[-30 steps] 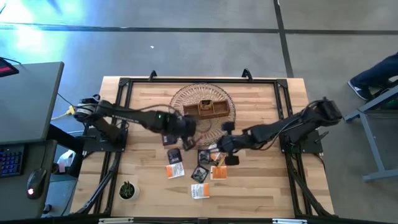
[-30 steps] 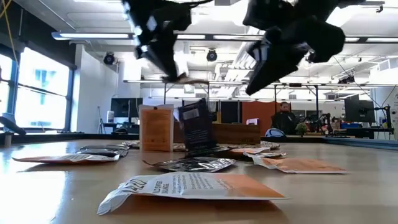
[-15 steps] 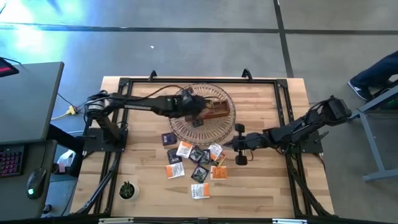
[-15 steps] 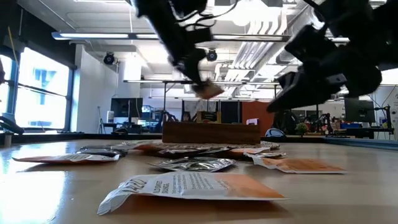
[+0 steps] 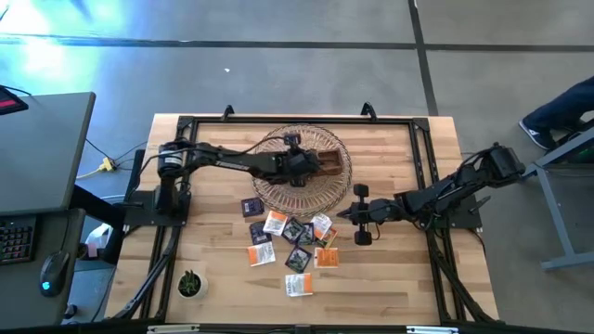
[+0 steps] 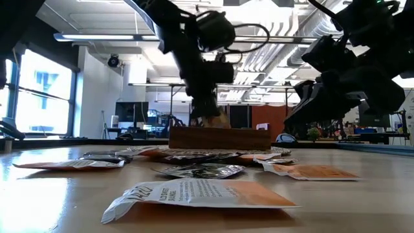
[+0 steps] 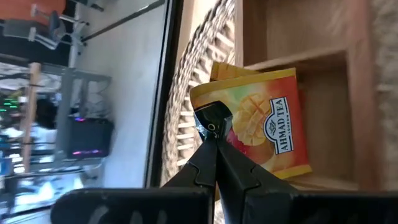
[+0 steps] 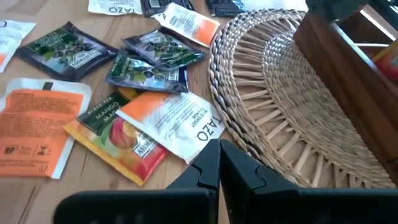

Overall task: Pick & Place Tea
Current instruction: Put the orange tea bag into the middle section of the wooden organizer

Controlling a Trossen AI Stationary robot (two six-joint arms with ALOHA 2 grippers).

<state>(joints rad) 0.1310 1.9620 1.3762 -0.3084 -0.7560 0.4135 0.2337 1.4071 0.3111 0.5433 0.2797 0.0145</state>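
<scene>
My left gripper [image 5: 299,167] [image 7: 211,127] is over the wicker basket [image 5: 278,144], above the brown wooden box [image 5: 320,162] [image 7: 311,37], and is shut on an orange mango tea sachet [image 7: 267,124] [image 6: 217,121]. Several more sachets [image 5: 292,237] [image 8: 155,118], orange, white and dark green, lie flat on the table just near of the basket. My right gripper [image 5: 345,214] [image 8: 219,149] hovers to the right of that pile, shut and empty. My left gripper pinches the orange sachet between its two fingers at one edge near a corner [image 7: 231,118], coming from above and pointing down. The sachet hangs below the fingers over a box compartment. Whether its lower end touches the box, I cannot tell.
The basket's rim [image 8: 280,112] stands right beside the loose sachets. A small potted plant [image 5: 190,283] sits near the table's near-left corner. Bare wood lies to the right and near side of the pile. People and desks show in the room beyond.
My left gripper has risen from beside the sachet pile and travelled toward the far edge, carrying the orange sachet over the basket to the wooden box, then lowered toward it. My right gripper has pulled back toward the table's right, away from the pile, and then held still.
</scene>
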